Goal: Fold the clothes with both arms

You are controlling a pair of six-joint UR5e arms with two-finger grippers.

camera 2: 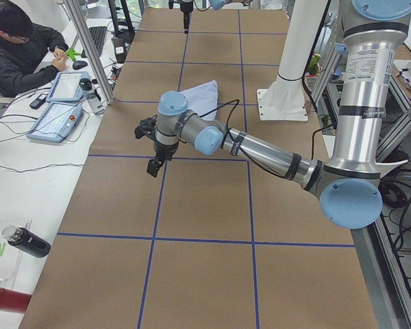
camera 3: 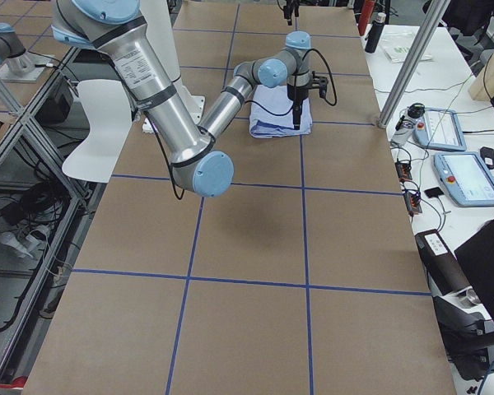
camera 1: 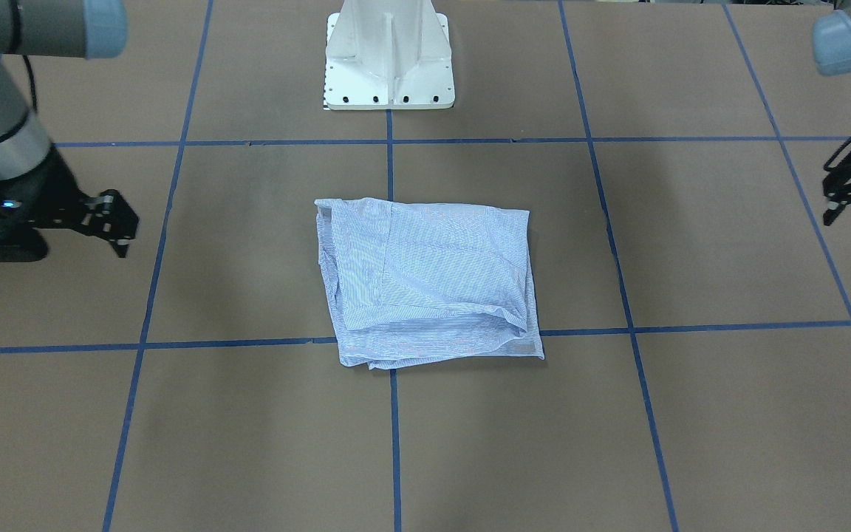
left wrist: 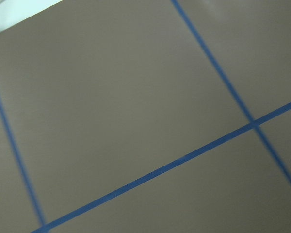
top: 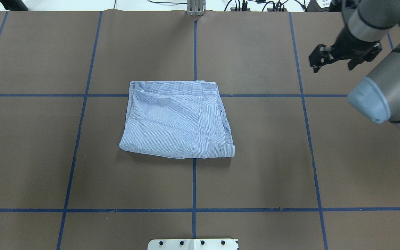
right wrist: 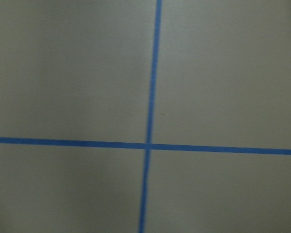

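Note:
The clothes are one light blue striped shirt (camera 1: pixel 425 281) (top: pixel 175 121), lying folded in a rough rectangle at the middle of the table, with nothing touching it. In the overhead view my right gripper (top: pixel 332 66) hovers far to the shirt's right and toward the table's far edge, open and empty. It appears at the left edge of the front-facing view (camera 1: pixel 63 240). My left gripper (camera 1: pixel 832 193) (camera 2: pixel 149 147) hangs above the table well off the shirt's other side; its fingers stand apart with nothing between them. Both wrist views show brown table and blue tape.
The white pedestal base (camera 1: pixel 388 66) (top: pixel 193 244) stands at the robot's side of the table. Blue tape lines (top: pixel 194 180) divide the brown surface into squares. A person (camera 2: pixel 20 48) sits at a side bench with tablets (camera 2: pixel 55 116) beyond the table's far edge.

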